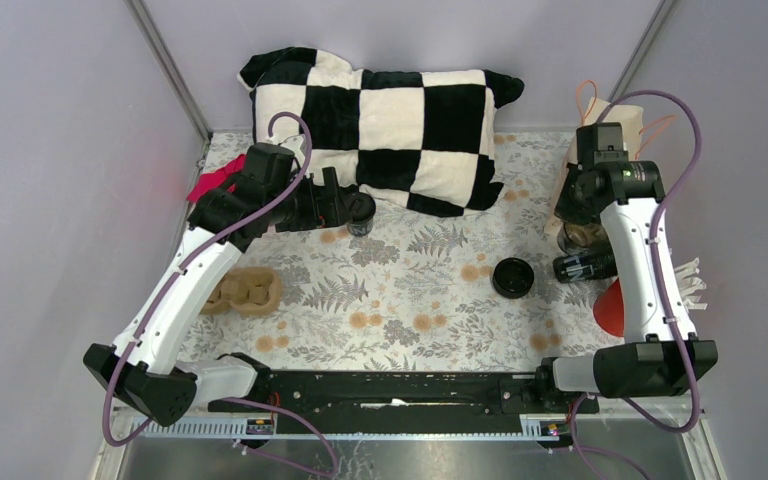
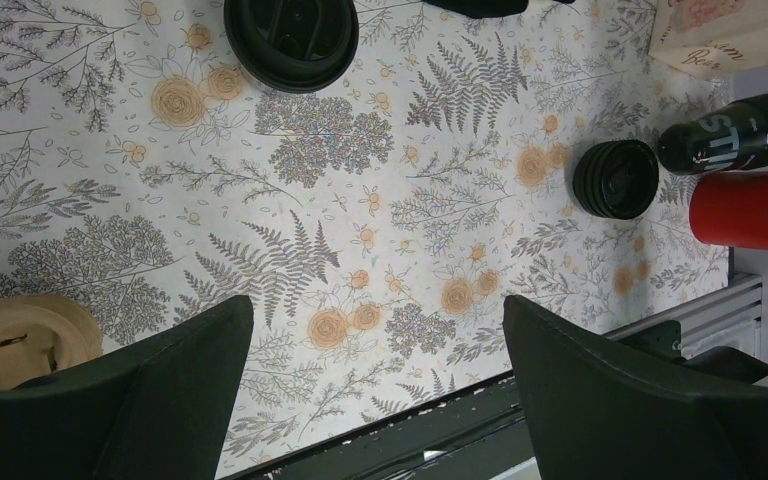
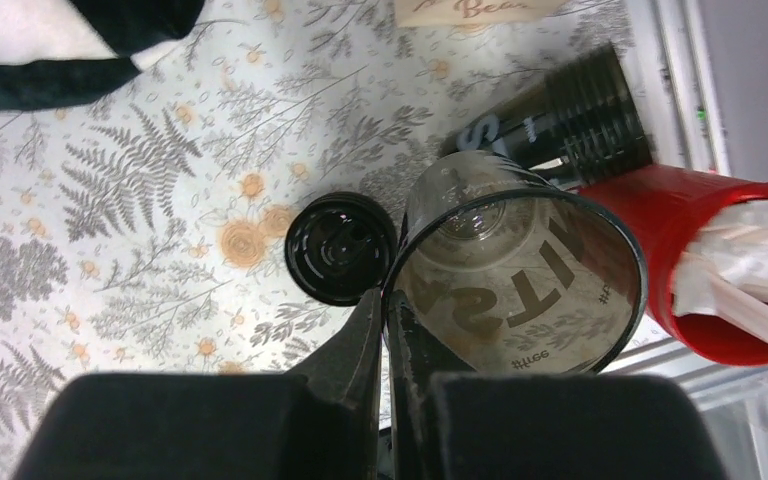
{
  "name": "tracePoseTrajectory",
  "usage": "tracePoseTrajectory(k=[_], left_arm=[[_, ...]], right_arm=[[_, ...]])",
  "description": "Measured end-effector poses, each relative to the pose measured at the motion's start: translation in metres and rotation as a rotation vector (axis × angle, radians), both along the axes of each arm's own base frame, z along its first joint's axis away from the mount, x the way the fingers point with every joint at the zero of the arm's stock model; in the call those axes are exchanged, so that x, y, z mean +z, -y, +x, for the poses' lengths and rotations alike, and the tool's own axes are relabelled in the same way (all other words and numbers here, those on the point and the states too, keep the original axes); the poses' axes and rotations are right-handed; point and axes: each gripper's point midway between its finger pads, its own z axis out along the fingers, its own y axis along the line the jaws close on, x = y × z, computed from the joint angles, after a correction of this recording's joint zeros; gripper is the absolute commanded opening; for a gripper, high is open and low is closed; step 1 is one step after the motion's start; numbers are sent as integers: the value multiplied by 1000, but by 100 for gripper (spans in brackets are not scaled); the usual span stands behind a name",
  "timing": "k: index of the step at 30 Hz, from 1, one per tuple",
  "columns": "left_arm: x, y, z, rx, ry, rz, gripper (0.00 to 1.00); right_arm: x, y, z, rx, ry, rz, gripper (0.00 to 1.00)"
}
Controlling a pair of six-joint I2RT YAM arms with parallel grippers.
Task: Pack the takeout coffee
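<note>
Top external shows two black lids (image 1: pixel 361 204) (image 1: pixel 513 277), one carrier (image 1: pixel 245 292).

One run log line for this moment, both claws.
left claw: open, short of lidded cup | right claw: shut on open cup rim | loose lid: on table

A lidded black cup (image 1: pixel 360 212) stands upright at the far left of the counter (image 1: pixel 430 300). An open dark cup (image 3: pixel 520 270), seemingly see-through, is held in the air at the right, its rim pinched in the jaws of the right gripper (image 3: pixel 384 310). A loose black lid (image 1: pixel 513 277) lies flat just left of it.
</note>
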Motion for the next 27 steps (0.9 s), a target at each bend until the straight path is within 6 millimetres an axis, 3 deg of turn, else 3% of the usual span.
tracePoseTrajectory(k=[3, 7, 11, 15, 19, 21, 22, 23, 25, 27], left_arm=[[0, 0, 0, 2, -2, -1, 99], [-5, 0, -1, 3, -13, 4, 99], [-5, -1, -1, 3, -13, 5, 99], [-5, -1, -1, 5, -12, 6, 99], [-5, -2, 0, 11, -10, 11, 99], [-6, -3, 0, 14, -10, 14, 99], [-6, -3, 1, 17, -9, 17, 99], [-6, -4, 1, 20, -9, 20, 99], [-6, -5, 1, 25, -7, 26, 99], [-7, -6, 2, 28, -6, 30, 99]], right_arm=[[-8, -16, 4, 61, -11, 31, 0], [-14, -71, 14, 251, -4, 88, 0], [-35, -131, 20, 418, -53, 131, 0], [-79, -210, 16, 597, -162, 182, 0], [-136, -273, 3, 704, -299, 157, 0], [-155, -295, -5, 731, -344, 145, 0], [-161, -303, -9, 739, -357, 139, 3], [-164, -309, -11, 747, -362, 132, 14], [-164, -323, -12, 762, -352, 117, 46], [-156, -331, -12, 770, -330, 116, 65]])
